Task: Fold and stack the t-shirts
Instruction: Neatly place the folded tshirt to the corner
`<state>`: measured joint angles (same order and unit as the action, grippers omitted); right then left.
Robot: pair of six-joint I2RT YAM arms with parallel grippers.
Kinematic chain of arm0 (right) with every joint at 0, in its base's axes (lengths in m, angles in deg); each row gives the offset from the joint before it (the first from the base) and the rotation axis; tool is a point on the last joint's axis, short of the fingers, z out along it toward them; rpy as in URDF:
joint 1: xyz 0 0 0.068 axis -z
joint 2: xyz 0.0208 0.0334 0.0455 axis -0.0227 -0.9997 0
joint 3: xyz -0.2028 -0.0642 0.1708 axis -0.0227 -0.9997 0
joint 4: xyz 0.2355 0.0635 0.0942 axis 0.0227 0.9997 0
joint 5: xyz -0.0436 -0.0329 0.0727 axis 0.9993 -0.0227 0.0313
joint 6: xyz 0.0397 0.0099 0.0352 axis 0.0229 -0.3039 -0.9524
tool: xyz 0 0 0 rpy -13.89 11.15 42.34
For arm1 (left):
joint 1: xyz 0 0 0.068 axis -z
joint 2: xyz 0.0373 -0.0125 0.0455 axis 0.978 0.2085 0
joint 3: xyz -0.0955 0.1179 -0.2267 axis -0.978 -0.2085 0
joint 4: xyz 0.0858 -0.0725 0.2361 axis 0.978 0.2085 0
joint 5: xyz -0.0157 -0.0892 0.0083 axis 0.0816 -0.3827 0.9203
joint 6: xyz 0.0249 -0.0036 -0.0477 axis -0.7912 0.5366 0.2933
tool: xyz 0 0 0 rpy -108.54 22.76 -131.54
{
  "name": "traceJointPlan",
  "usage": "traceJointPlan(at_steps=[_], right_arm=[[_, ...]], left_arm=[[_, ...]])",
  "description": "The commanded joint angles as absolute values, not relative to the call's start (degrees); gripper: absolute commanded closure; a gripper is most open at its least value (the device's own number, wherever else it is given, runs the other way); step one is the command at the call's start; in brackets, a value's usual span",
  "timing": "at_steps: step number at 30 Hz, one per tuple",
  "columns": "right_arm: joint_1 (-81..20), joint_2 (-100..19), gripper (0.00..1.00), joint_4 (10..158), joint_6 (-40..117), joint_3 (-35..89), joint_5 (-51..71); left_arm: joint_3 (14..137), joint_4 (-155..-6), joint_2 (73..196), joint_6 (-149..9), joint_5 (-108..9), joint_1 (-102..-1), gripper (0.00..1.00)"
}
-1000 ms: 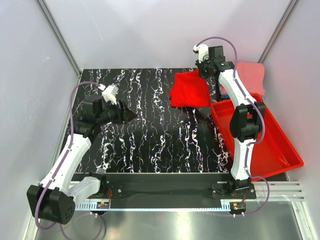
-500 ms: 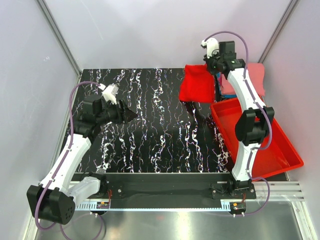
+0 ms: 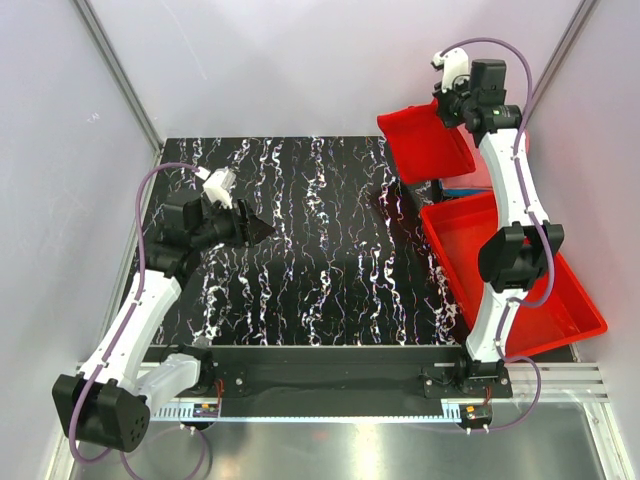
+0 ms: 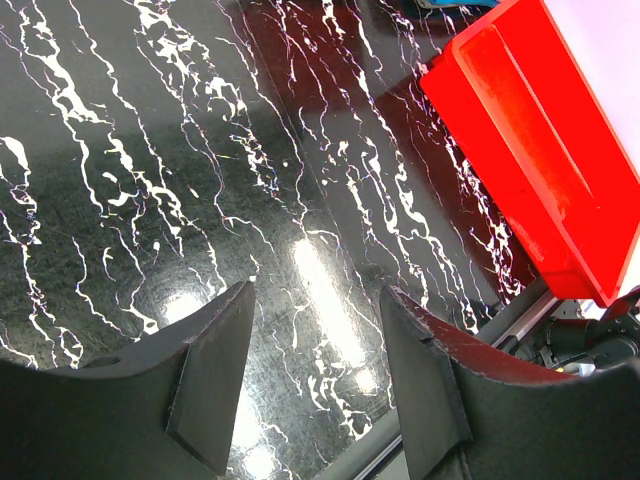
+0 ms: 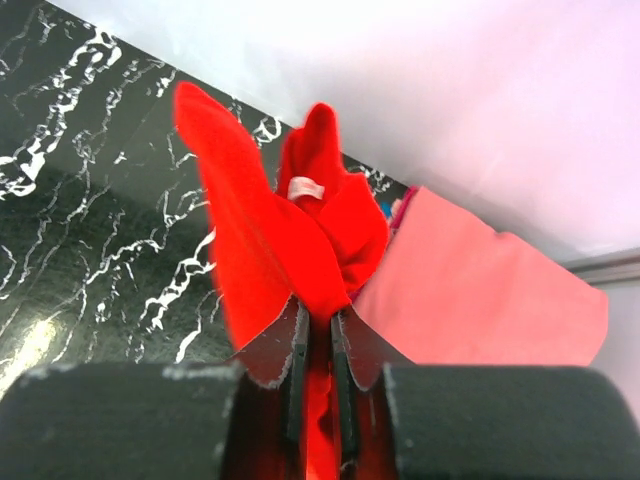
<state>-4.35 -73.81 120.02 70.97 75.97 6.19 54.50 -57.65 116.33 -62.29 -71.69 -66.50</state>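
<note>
Aloft at the table's [image 3: 320, 230] far right corner, the red shirt [image 3: 425, 142] hangs bunched from the right gripper [image 5: 318, 350], whose fingers are pressed together on the cloth. The pink shirt [image 5: 470, 300] lies flat just beside it. The left gripper [image 4: 315, 380] hovers over the table, fingers spread, holding nothing. A bin [image 3: 560, 300] sits at the right edge.
</note>
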Motion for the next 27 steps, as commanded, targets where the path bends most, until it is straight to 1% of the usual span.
traceJointPlan(at_steps=[1, 12, 19, 27], right_arm=[[-3.1, -71.2, 1.0, 121.1, 71.0, 78.7, 6.1], [2.5, -70.3, 1.0, 124.4, 71.8, 80.8, 6.3], [5.1, -70.0, 1.0, 124.6, 72.3, 78.9, 6.2], [8.5, -71.3, 1.0, 124.2, 72.4, 83.4, 4.0]], left_arm=[[54.1, -60.3, 115.3, -61.8, -73.5, -66.4, 0.41], [54.0, -60.3, 115.5, -61.8, -73.7, -66.4, 0.41], [54.1, -60.3, 115.7, -61.8, -73.8, -66.4, 0.41], [54.0, -60.2, 116.0, -61.9, -73.6, -66.4, 0.41]])
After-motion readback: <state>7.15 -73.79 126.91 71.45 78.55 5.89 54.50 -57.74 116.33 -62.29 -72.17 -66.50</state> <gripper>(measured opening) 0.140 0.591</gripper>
